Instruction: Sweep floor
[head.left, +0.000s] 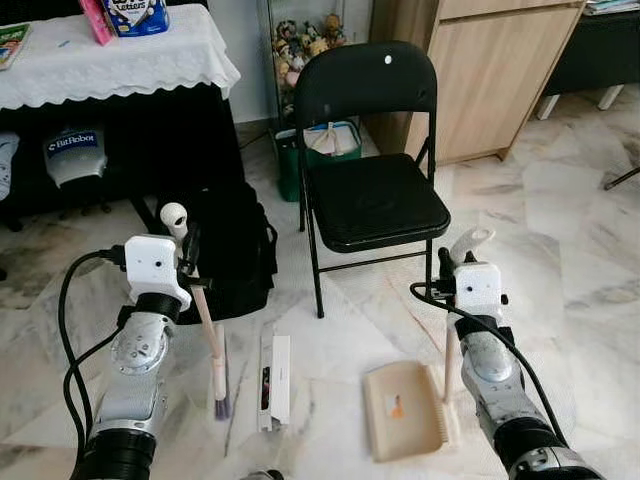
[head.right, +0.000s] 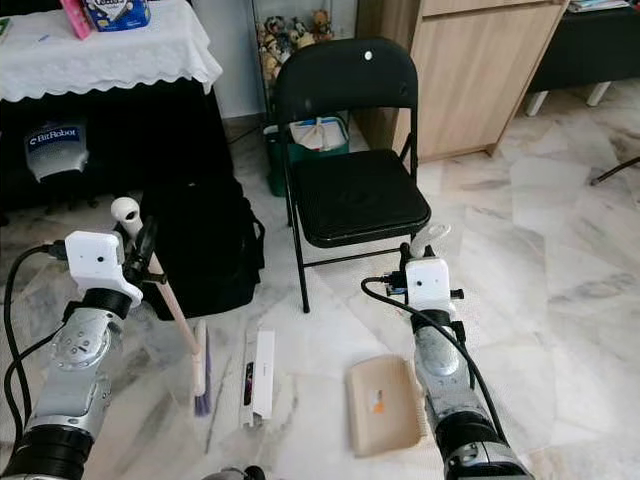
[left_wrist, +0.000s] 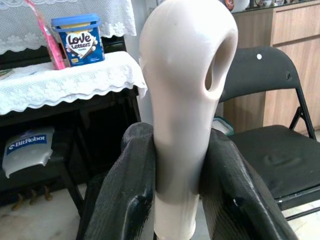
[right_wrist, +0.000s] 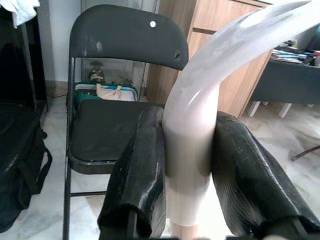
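Here your left gripper (left_wrist: 175, 200) clamps the broom (head.left: 205, 330), tilted bristles-down towards the right; your right gripper (right_wrist: 190, 195) grips the seemingly upright dustpan (head.left: 410, 410) handle

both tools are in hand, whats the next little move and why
Probably sweep the brush sideways towards the dustpan. The left gripper is shut on the brush handle, bristles down on the floor; the right gripper is shut on the dustpan handle, and the pan lies flat. A small white box lies between them and looks like the thing to push in.
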